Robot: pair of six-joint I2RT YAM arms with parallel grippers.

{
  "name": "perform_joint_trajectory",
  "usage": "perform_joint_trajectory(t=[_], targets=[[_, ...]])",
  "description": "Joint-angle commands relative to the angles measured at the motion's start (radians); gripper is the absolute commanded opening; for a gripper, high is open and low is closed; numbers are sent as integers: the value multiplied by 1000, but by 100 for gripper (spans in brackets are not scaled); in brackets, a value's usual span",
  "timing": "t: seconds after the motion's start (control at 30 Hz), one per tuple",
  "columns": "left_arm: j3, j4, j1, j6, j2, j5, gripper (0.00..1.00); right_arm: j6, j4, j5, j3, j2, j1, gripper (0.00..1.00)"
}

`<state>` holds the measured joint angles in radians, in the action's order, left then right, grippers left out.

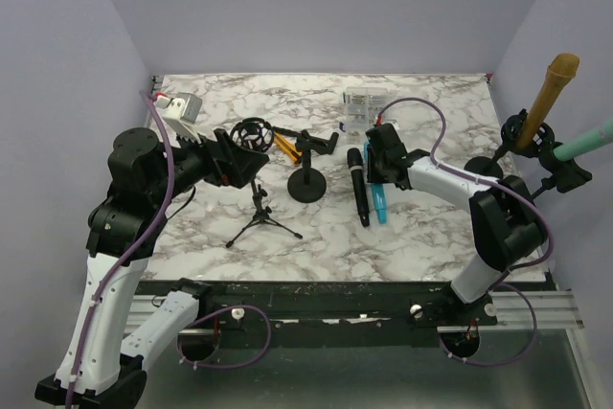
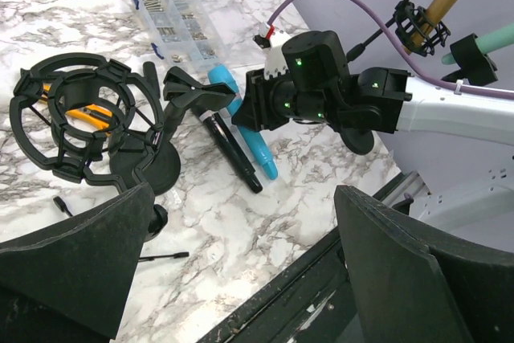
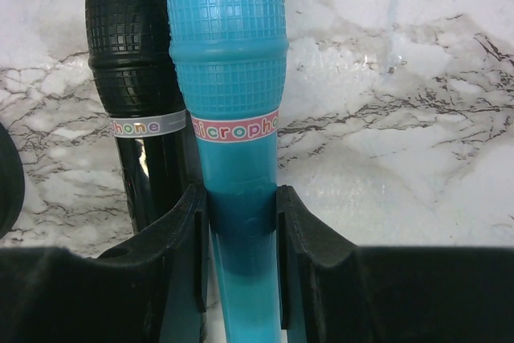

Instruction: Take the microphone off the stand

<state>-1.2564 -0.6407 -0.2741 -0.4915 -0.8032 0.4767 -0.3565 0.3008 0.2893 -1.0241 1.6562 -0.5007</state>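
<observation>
Blue microphone: off the stand, lying low along the counter at about 4 o'clock from the counter's middle in the top view. Its head points away from the arm bases. Whether it rests on the marble or hangs just above it is hard to tell.
Right fingers: closed on the blue microphone's handle, one on each side and pressed against it, below the lettered band.
Right gripper: reaches in from 3 o'clock, low over the counter.
Black microphone: on the counter, alongside the blue one on its 9 o'clock side in the top view, just beside or touching it.
Round-base stand: upright at 9 o'clock from the two microphones and apart from them. Its arm rises toward 1 o'clock to a clip.
Left fingers: spread wide, holding nothing.
Left gripper: near the shock mount, which lies at its 12 o'clock.
Shock mount: black ring cage at 10 o'clock from the round-base stand.
Small tripod: legs splayed at 7 o'clock from the round-base stand.
Clear parts box: at 12 o'clock from the right gripper, near the far edge.
</observation>
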Motion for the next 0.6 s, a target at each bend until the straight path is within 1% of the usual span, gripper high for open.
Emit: perform_joint_trajectory(t=[0.0, 0.2, 0.27, 0.37, 0.5, 0.57], targets=[[-17, -30, 6, 28, 18, -38, 99, 11, -54, -11, 5, 35, 9, 1], [-23, -36, 6, 28, 18, -34, 98, 9, -99, -27, 25, 59, 14, 7], [-24, -42, 6, 29, 15, -31, 98, 10, -101, -29, 21, 73, 16, 14], [-26, -44, 6, 28, 20, -17, 98, 13, -85, -30, 7, 94, 16, 19], [-22, -43, 6, 30, 25, -13, 98, 12, -77, -33, 2, 100, 16, 31], [-23, -50, 6, 34, 24, -16, 98, 10, -73, -40, 1, 95, 16, 39]])
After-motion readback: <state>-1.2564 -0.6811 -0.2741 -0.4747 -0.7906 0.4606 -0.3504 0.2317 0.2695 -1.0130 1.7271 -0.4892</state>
